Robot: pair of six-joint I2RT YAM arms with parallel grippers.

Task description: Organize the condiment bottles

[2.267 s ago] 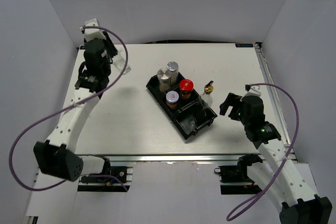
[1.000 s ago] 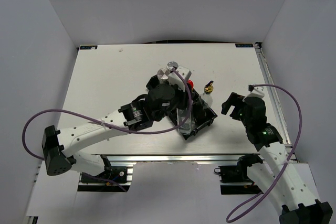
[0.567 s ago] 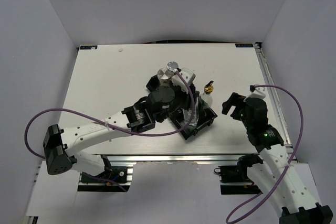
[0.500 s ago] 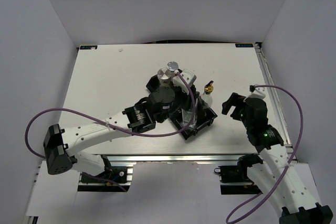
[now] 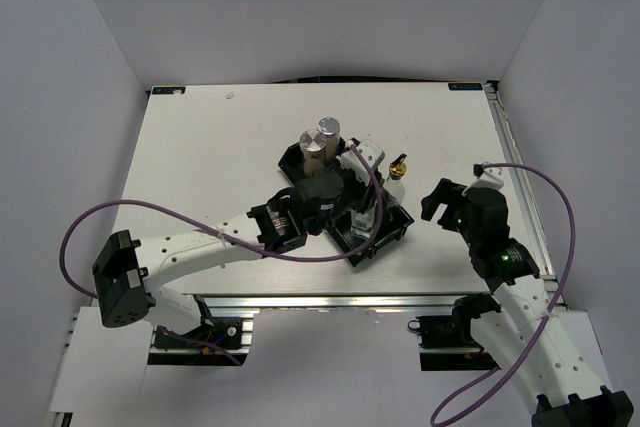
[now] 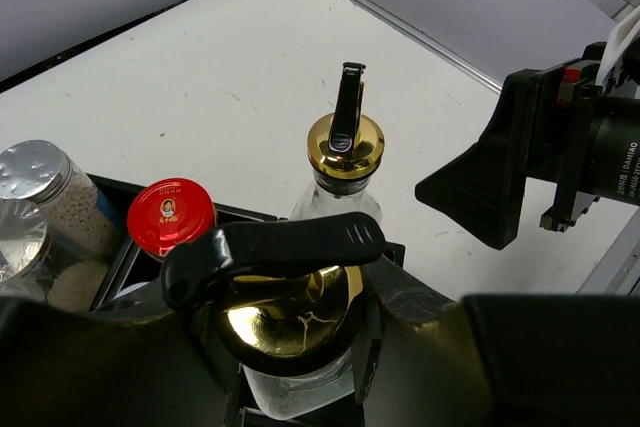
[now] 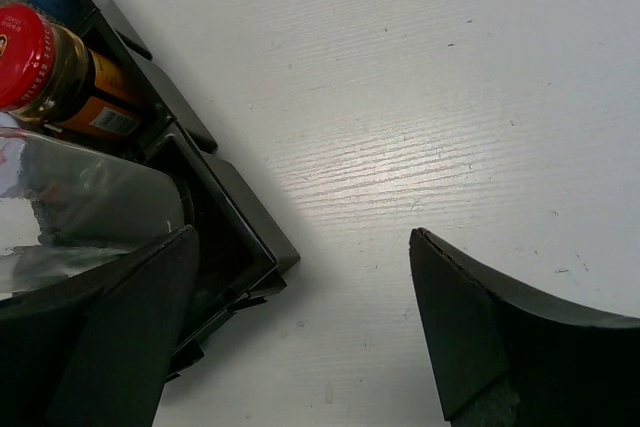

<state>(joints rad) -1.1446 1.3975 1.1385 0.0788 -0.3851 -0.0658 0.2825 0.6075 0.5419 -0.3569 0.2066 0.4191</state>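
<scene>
**While one spouted bottle is gripped at the tray, its twin stands inside**

While the held bottle (image 6: pixel 285 322) is clamped upright between the fingers of the left gripper (image 5: pixel 362 209), it is placed at the near-end compartment of the tray (image 5: pixel 290 159). Whether its base is seated on the tray floor cannot be told. Its long axis is vertical, with the gold spout uppermost.

The second bottle (image 6: pixel 345 147), also upright, is found just inside the tray's right wall. It is about level with the red-capped jar (image 6: pixel 170 217), which is held in the compartment next along. The silver-capped shakers (image 5: pixel 320 139) are seen at the tray's far end.

The right gripper (image 7: pixel 300 317) is spread wide and empty, off the tray's near right corner. The second bottle lies beyond it, toward the far side. The right arm is judged the nearer one for that bottle. A sideways approach to the glass below the spout is called for.
</scene>
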